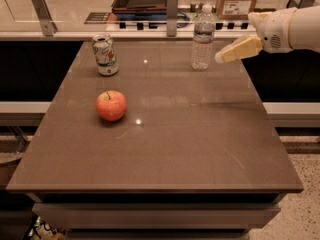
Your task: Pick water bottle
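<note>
The water bottle stands upright at the far right of the table. The gripper hovers just beside it, spread open. The bottle is likely light, thin-walled and slippery, so grasp its ribbed midsection.

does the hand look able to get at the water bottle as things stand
Probably yes. The hand hangs close beside the water bottle, at about the height of its upper half, with nothing between them. The can and apple sit well away on the bottle's other side.
</note>
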Controlling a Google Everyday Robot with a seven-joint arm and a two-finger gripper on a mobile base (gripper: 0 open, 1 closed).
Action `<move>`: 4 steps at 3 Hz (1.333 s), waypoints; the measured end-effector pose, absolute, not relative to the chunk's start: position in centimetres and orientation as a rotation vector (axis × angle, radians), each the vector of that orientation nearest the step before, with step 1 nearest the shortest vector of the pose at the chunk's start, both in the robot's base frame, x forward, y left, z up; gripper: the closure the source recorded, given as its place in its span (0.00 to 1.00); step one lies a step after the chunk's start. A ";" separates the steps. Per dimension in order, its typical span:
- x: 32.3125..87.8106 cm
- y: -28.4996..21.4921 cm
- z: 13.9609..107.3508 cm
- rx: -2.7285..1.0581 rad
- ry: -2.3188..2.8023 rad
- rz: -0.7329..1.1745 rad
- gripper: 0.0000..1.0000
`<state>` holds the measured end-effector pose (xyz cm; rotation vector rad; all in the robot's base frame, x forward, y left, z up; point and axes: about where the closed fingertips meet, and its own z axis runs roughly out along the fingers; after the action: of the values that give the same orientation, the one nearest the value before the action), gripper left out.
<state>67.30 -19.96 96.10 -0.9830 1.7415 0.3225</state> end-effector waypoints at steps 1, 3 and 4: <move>67.3 -20.0 96.1 -0.983 1.741 0.323 0.00; 71.7 -19.1 94.7 -0.903 1.729 0.385 0.00; 73.5 -18.3 94.4 -0.877 1.709 0.415 0.00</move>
<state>73.54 -18.27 94.40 -0.8773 1.7089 0.4146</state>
